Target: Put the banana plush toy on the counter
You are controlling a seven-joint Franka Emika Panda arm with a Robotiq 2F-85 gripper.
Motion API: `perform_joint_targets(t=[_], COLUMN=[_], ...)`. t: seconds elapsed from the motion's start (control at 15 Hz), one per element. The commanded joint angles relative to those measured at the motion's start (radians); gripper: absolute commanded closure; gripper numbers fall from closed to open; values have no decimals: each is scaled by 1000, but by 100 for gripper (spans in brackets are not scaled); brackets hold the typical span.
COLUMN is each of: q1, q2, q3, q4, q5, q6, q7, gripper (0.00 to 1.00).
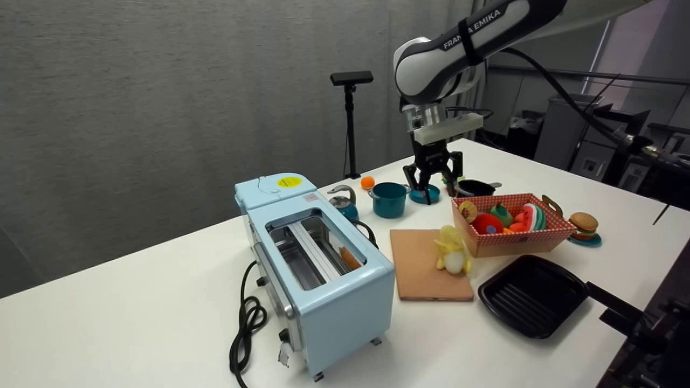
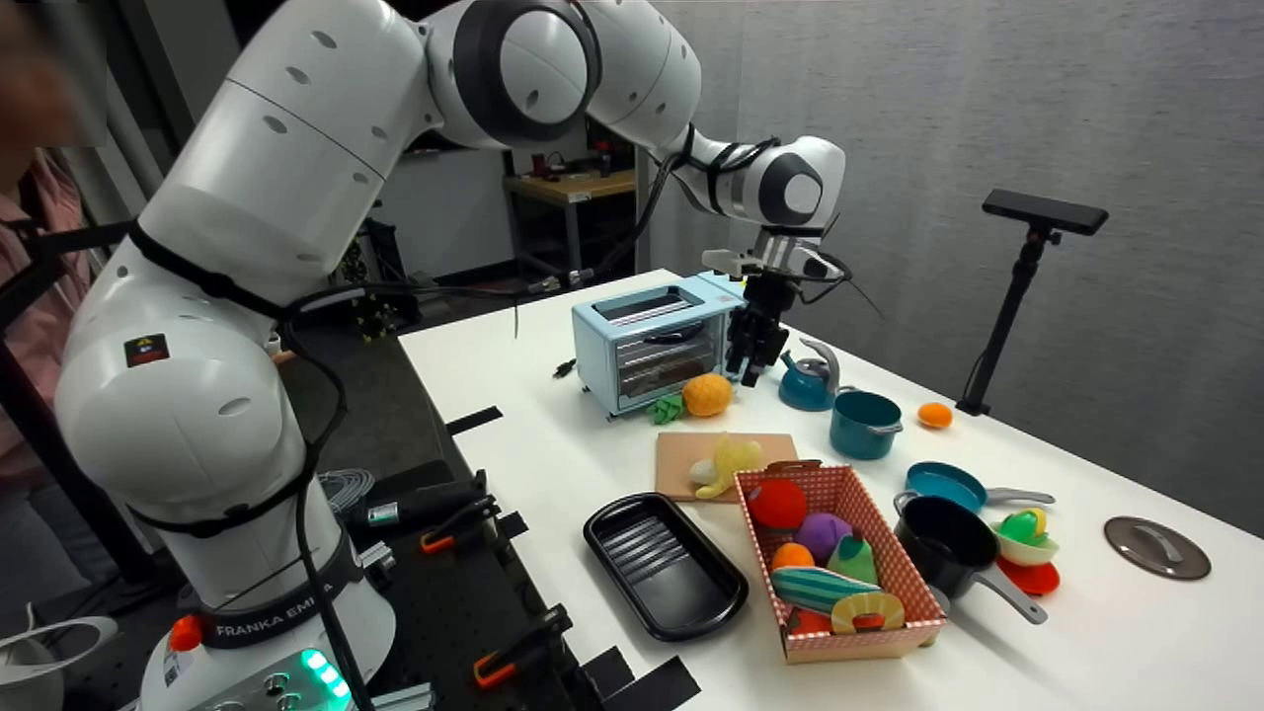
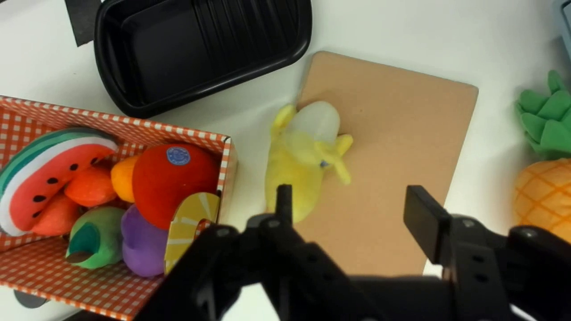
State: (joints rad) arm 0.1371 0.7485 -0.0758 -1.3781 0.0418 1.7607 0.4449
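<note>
The banana plush toy [image 1: 452, 253], soft yellow with a pale whitish tip, lies on the wooden board's edge beside the basket. It shows in both exterior views [image 2: 733, 462] and the wrist view [image 3: 296, 178]. In the wrist view one end overhangs the board's edge on the basket side. The counter [image 1: 135, 312] is the large white tabletop [image 2: 533, 425] under everything. My gripper [image 1: 439, 195] is open and empty, raised above the table and pointing down [image 2: 743, 375]. In the wrist view the left fingertip of the gripper [image 3: 345, 196] overlaps the toy's lower end, with bare board between the fingers.
The wooden board [image 1: 420, 277] lies between the blue toaster oven [image 1: 347, 318] and the red-checked basket [image 1: 512, 249] of toy foods. A black grill pan [image 1: 531, 296] is beside them. A pineapple toy [image 2: 708, 394], kettle [image 2: 808, 387] and teal pot [image 2: 861, 430] stand nearby.
</note>
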Motion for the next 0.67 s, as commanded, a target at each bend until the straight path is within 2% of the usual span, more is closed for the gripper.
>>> perform_joint_targets(t=[0.0, 0.07, 0.4, 0.47, 0.6], q1=[1, 2, -7, -4, -3], q2=[17, 17, 0, 0, -1], q3=[3, 5, 22, 16, 20], q4=[48, 49, 48, 21, 24], q5=[-18, -16, 23, 1, 5], q6=[-59, -66, -129, -76, -91], q7=[18, 20, 29, 7, 8], gripper=[3, 0, 0, 0, 0])
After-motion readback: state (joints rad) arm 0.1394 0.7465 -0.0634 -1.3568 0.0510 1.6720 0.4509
